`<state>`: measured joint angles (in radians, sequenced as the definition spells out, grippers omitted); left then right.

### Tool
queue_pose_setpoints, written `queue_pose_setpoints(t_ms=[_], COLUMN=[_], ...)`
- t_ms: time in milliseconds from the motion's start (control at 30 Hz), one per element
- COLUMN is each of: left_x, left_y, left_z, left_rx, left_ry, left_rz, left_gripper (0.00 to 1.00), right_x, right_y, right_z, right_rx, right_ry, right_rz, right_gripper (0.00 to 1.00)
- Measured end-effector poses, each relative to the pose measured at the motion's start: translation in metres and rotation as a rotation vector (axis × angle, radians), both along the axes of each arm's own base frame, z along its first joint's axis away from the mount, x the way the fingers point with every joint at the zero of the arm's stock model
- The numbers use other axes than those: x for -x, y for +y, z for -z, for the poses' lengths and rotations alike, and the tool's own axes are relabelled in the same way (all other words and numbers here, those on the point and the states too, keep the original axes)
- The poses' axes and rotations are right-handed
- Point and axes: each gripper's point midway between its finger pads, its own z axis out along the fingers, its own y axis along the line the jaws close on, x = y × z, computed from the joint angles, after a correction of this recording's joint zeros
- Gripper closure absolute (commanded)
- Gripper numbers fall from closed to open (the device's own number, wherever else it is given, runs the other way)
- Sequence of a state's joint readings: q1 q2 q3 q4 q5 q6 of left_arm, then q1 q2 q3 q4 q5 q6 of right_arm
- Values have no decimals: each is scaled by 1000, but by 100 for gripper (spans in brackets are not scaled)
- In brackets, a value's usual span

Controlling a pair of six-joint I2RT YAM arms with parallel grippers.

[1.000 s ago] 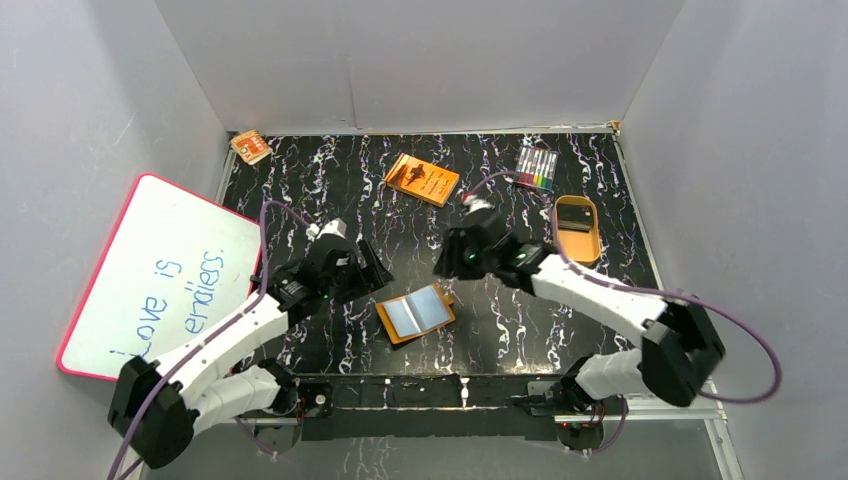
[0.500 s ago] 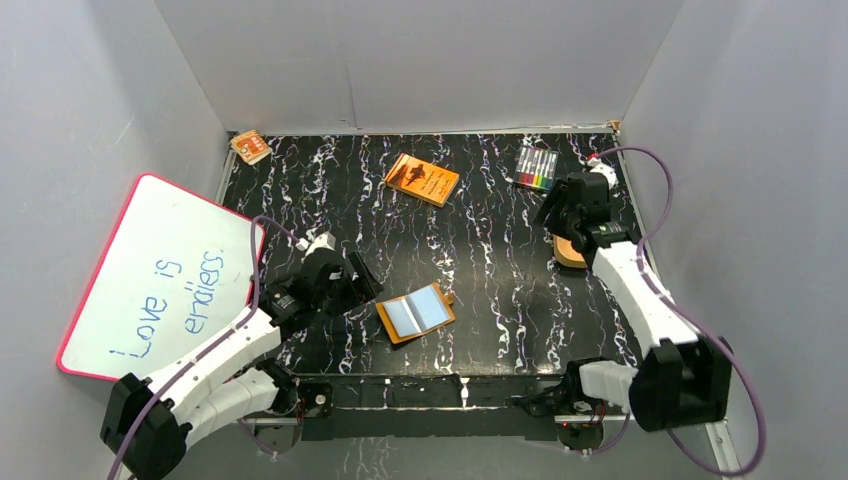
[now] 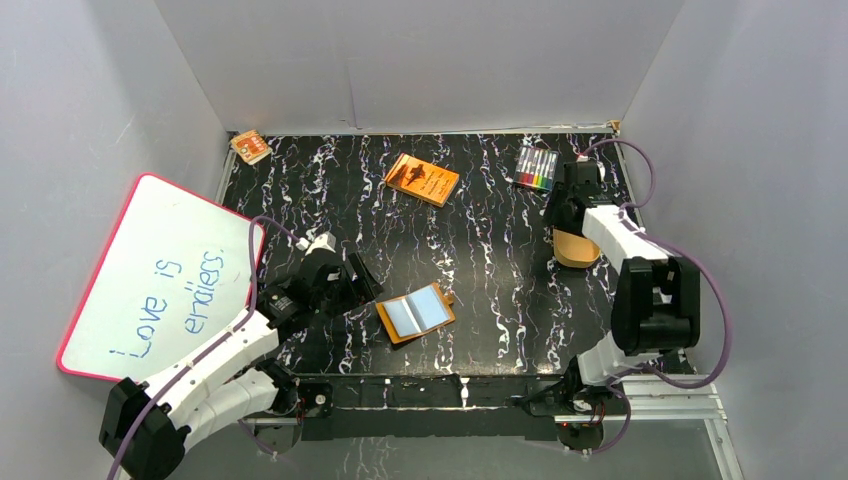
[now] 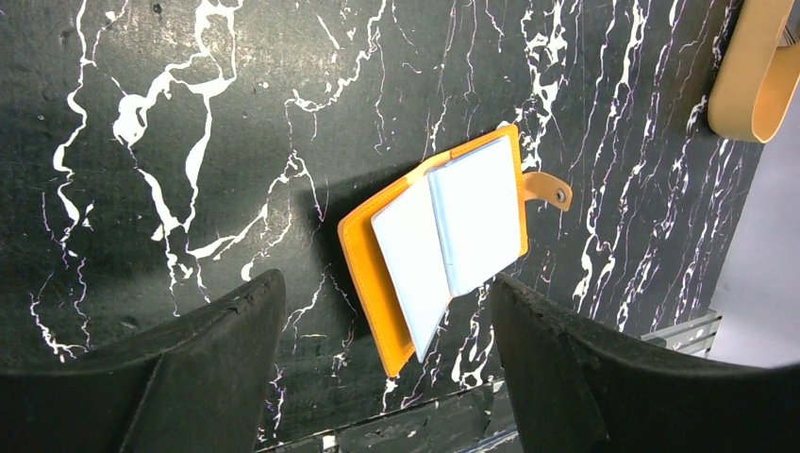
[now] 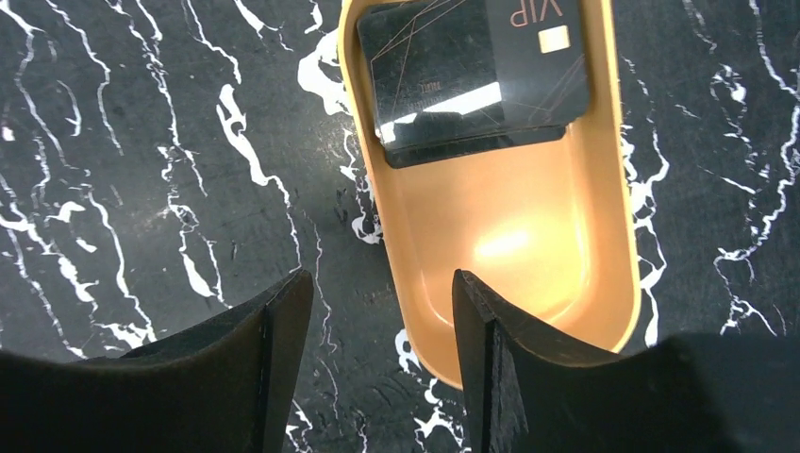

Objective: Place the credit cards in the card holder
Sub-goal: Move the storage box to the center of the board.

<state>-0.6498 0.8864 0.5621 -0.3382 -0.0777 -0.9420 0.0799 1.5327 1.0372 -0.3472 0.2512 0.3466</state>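
Observation:
The card holder (image 3: 415, 313) lies open on the black marbled table, orange outside, pale blue pockets up (image 4: 453, 236), snap tab to its right. My left gripper (image 3: 360, 280) hovers just left of it, open and empty (image 4: 387, 293), the holder's near corner showing between the fingers. The credit cards (image 5: 472, 80), black and stacked, rest at the far end of a tan oval tray (image 5: 491, 217). My right gripper (image 5: 382, 283) is open and empty above the tray's other end, one finger over its rim. In the top view the right arm (image 3: 590, 215) hides the cards.
An orange book (image 3: 422, 179) lies at the back centre, a marker pack (image 3: 537, 168) just beyond the tray (image 3: 577, 245). A whiteboard (image 3: 160, 275) leans at the left edge, a small orange box (image 3: 250, 146) in the back left corner. Grey walls enclose the table.
The right arm swung from the table's middle out to the tray at the right and moved closer over it. The left arm drew back slightly; the card holder stayed put.

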Motion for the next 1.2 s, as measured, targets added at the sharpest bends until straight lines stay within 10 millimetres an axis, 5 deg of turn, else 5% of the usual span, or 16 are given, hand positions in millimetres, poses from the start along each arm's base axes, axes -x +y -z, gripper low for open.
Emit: queue_pose_setpoints(t_ms=[367, 667, 1200], left_x=[2, 3, 11], left_y=[-2, -2, -1], left_z=[-3, -6, 0], left_rx=[14, 24, 48], left_ry=[-1, -8, 14], left_rz=[10, 10, 9], left_gripper=[25, 25, 26], right_x=[-7, -10, 18], right_y=[0, 10, 69], right_z=[36, 43, 55], right_rx=[26, 20, 87], right_ry=[100, 121, 157], right_rz=[-39, -87, -270], right_gripper=[43, 67, 95])
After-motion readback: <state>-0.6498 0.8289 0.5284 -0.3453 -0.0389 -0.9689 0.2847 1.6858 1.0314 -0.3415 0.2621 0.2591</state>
